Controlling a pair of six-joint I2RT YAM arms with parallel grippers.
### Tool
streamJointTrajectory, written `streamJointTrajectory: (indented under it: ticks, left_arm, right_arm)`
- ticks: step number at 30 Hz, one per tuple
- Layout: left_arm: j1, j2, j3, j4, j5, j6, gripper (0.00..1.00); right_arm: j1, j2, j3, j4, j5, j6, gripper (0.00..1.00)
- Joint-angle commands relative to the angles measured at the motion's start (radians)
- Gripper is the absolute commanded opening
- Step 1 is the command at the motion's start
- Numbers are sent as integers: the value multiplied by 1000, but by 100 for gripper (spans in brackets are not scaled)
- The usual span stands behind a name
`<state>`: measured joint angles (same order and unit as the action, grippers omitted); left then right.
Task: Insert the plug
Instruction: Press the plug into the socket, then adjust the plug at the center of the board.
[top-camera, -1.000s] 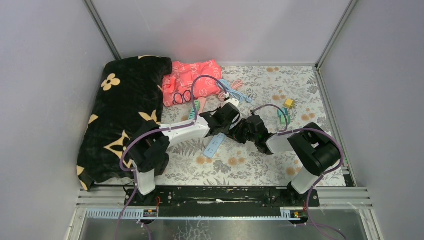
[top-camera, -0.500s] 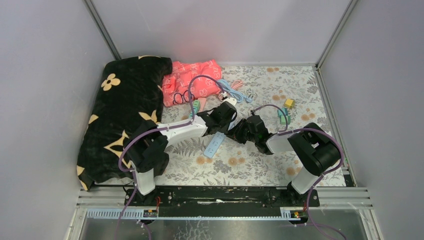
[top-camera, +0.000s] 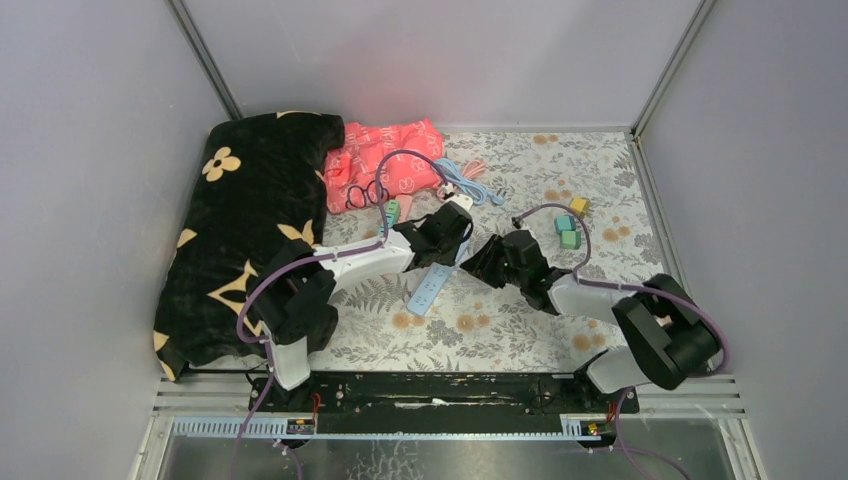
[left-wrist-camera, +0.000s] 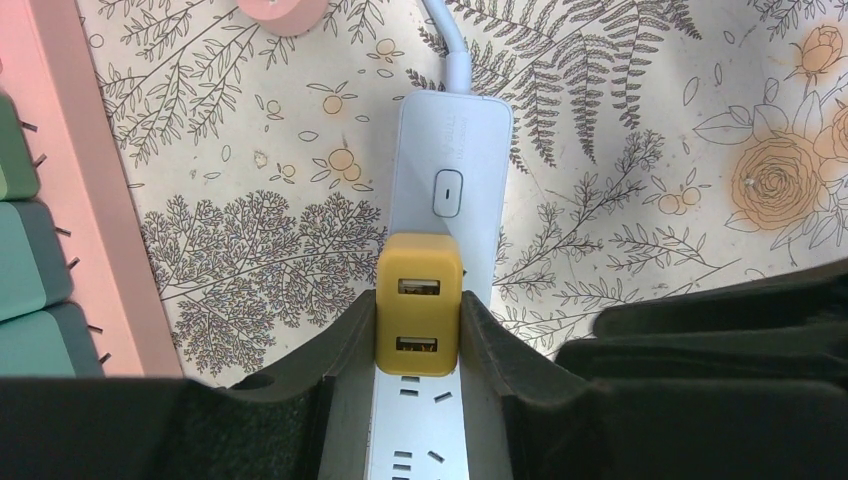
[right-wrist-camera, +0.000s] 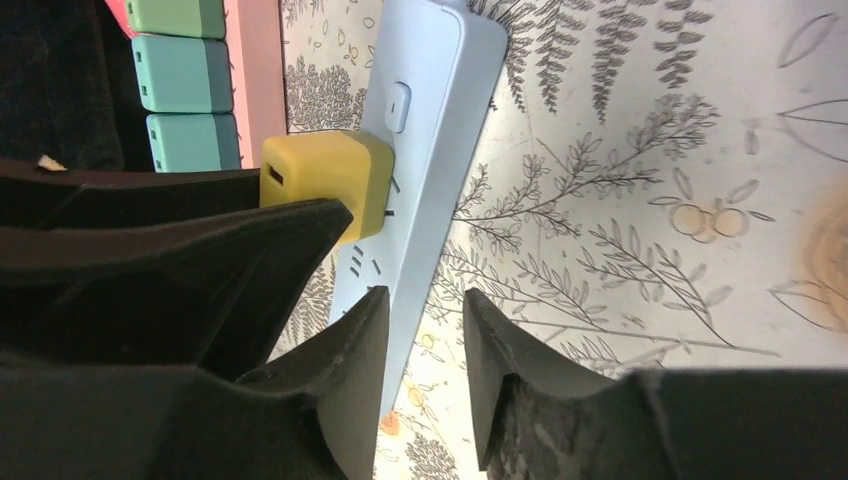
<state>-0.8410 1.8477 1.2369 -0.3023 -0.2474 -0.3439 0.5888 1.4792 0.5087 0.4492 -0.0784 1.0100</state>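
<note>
Worktop (top-camera: 520, 335): covered with a flower-and-fern print cloth; both arms reach out over it toward the middle.
Power strip (left-wrist-camera: 455, 150): light blue, lying flat on the worktop at a slant. Its switch (left-wrist-camera: 448, 192) faces up and a light blue cord (left-wrist-camera: 452, 45) leaves the far end.
Right end effector (right-wrist-camera: 425, 310): fingers (right-wrist-camera: 365, 335) a little apart and gripping nothing. It is low over the near part of the power strip, just beside the left one.
Left end effector (left-wrist-camera: 420, 335): clamped on the plug, one pad (left-wrist-camera: 365, 340) pressed on each side.
Plug (left-wrist-camera: 420, 318): a yellow cube with two slots on top. It stands on the power strip's face, just on the near side of the switch; how deep it sits cannot be told.
Pink power strip: just left of the blue one, holding green plugs (right-wrist-camera: 185, 75).
Cube plugs (top-camera: 570, 232): loose on the worktop, off to the right, well apart from the power strip.
Blue cable (top-camera: 462, 182): coiled farther back.
Red cloth (top-camera: 385, 160): bunched at the far side.
Black blanket (top-camera: 250, 220): cream flowers on it, heaped along the left.
</note>
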Motion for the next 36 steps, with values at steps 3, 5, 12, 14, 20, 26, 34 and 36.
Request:
streamJointTrajectory:
  ticks: [3,5,12,14,20,26,34,36]
  left_arm:
    - [3,71,-18,-187,91,-22,34]
    - [3,64,30,-213,82,-18,43]
    - [4,8,175,-277,59,-13,65]
    - [4,-22,208,-302,49,-13,70]
    - [32,-190,210,-336,48,-13,84]
    - [82,-356,171,-396,50,20,97]
    - [122,-591,83,-400,-26,116,100]
    - [127,-639,24,-355,-83,129,100]
  right_arm:
    - [-3,-194,2,-236,162,-128,47]
    - [-3,-252,8,-306,204,-162,50]
    - [-3,-415,52,-515,326,-252,64]
    - [-3,-446,71,-563,355,-277,69]
    - [-14,-473,143,-685,439,-354,84]
    - [-56,-432,213,-748,483,-429,97]
    - [-258,-345,294,-767,405,-527,99]
    - [-320,-312,313,-750,359,-536,99]
